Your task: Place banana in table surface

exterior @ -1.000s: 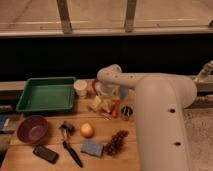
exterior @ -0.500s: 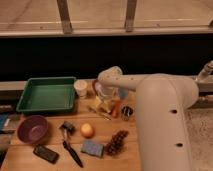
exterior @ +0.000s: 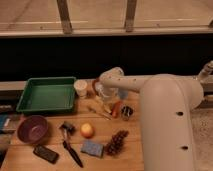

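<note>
**Banana low under the gripper, crowded drop zone**

Nearest edge:
- flat black phone-like slab [exterior: 46, 154]
- blue sponge [exterior: 92, 148], soft and rectangular
- dark knobbly grape-like cluster [exterior: 116, 143]
- black-handled brush [exterior: 70, 148]

Next row back:
- round orange fruit [exterior: 87, 130], smooth and likely to roll
- purple bowl [exterior: 32, 129], rigid with a glossy rim

Mid-table:
- The banana [exterior: 103, 106] is pale yellow, short and slightly curved. It lies at or just off the table surface [exterior: 102, 125], which is light wood planks.
- The gripper [exterior: 103, 96] is directly above the banana, hanging off the bulky white arm [exterior: 165, 110]. It's closing on the banana; can't tell whether the banana is bearing on the wood.
- A slim orange carrot [exterior: 116, 109] is just beside the banana, with a small dark can [exterior: 127, 112] past it.

Further back are a white cup [exterior: 80, 88] and a green tray [exterior: 46, 95], which looks like shallow hard plastic.

Risks, my read:
- The carrot is so close that a sideways nudge on release could push the banana onto it, or send the carrot into the can.
- The curved fruit may rock or roll if it's let go above the wood.
- The cup sits just left of the gripper, so a careless lift-out could tip it.
- The skin is soft, so pressing down would bruise it.
</note>
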Controlling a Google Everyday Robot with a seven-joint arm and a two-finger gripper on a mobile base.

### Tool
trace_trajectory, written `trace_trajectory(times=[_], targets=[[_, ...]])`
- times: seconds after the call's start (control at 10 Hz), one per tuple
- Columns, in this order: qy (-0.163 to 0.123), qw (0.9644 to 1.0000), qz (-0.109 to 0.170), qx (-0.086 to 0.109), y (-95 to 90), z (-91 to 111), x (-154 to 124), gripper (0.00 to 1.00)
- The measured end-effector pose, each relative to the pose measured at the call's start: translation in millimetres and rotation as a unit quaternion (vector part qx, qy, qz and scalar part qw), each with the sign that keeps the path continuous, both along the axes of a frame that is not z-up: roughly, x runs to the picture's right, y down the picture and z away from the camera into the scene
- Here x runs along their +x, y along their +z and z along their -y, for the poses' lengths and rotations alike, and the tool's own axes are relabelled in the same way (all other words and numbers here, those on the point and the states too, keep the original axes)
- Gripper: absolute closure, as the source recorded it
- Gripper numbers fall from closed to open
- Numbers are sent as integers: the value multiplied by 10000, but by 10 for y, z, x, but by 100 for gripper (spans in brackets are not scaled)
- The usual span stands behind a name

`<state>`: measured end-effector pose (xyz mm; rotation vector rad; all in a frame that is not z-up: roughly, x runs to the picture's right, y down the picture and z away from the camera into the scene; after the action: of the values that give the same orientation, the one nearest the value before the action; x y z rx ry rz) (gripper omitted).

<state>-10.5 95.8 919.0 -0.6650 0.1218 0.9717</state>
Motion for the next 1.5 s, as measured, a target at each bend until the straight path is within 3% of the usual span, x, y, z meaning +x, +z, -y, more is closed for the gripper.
trace_trajectory(times=[0.3,0.5,0.8,1.0,1.2,1.5], targets=[[164,9998,83,10,-74,51,4,100],[329,9992,215,49,-255,189,-46,100],[685,9957,607,134,-643,499,-131,100],[1017,9903,926,216,-895,745,-122,100],[1219,9842,1182,512,-1223,1065,-102,100],[1259,9778,1343,1001,-1627,1446,-121,100]])
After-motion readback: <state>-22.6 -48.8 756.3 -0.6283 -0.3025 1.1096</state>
